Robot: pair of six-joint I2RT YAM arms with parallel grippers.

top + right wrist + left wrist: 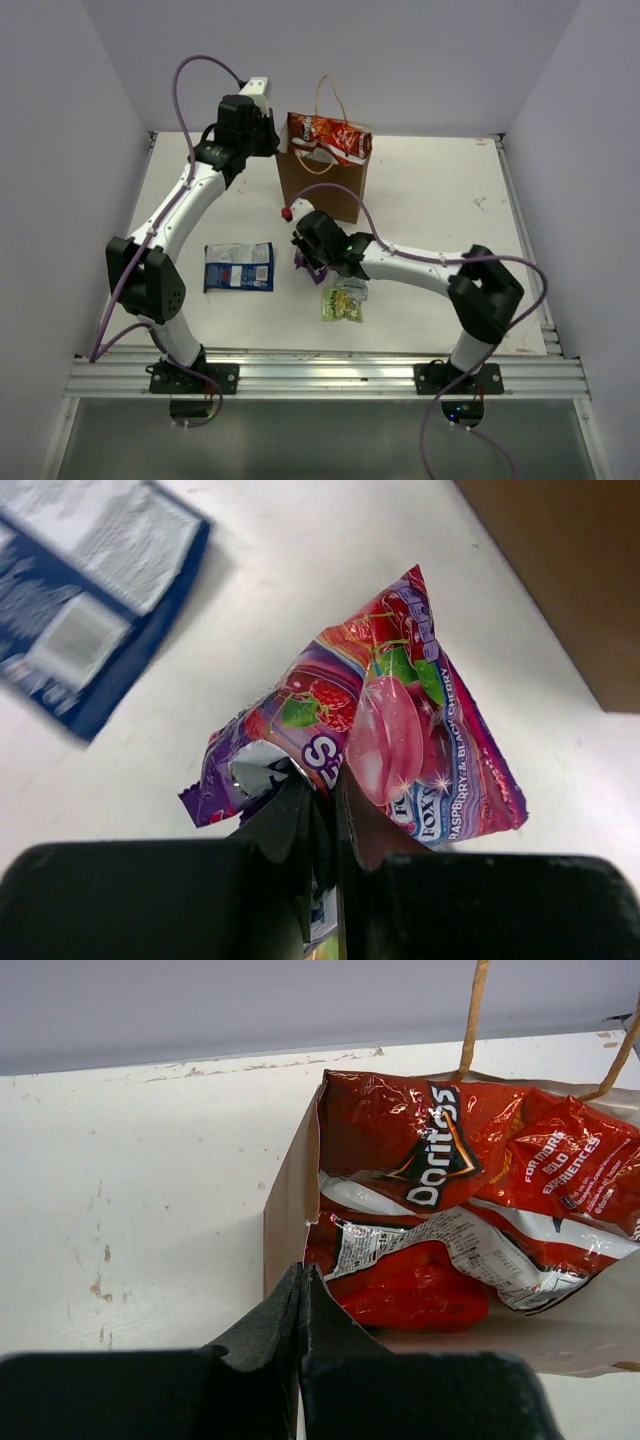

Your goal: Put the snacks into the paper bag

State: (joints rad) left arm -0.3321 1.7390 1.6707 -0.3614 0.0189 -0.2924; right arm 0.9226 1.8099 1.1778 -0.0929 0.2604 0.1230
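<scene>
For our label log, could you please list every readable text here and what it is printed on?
"Doritos": left red packet in the paper bag.
"FOR MORE BOLD EXPERIENCES": right red packet.
"RASPBERRY & BLACK CHERRY": purple packet.
Blue-white packet, yellow-green packet: print unreadable.

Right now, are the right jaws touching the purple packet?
Touching. In the right wrist view, the right gripper has its jaws pinched on the purple packet.
</scene>
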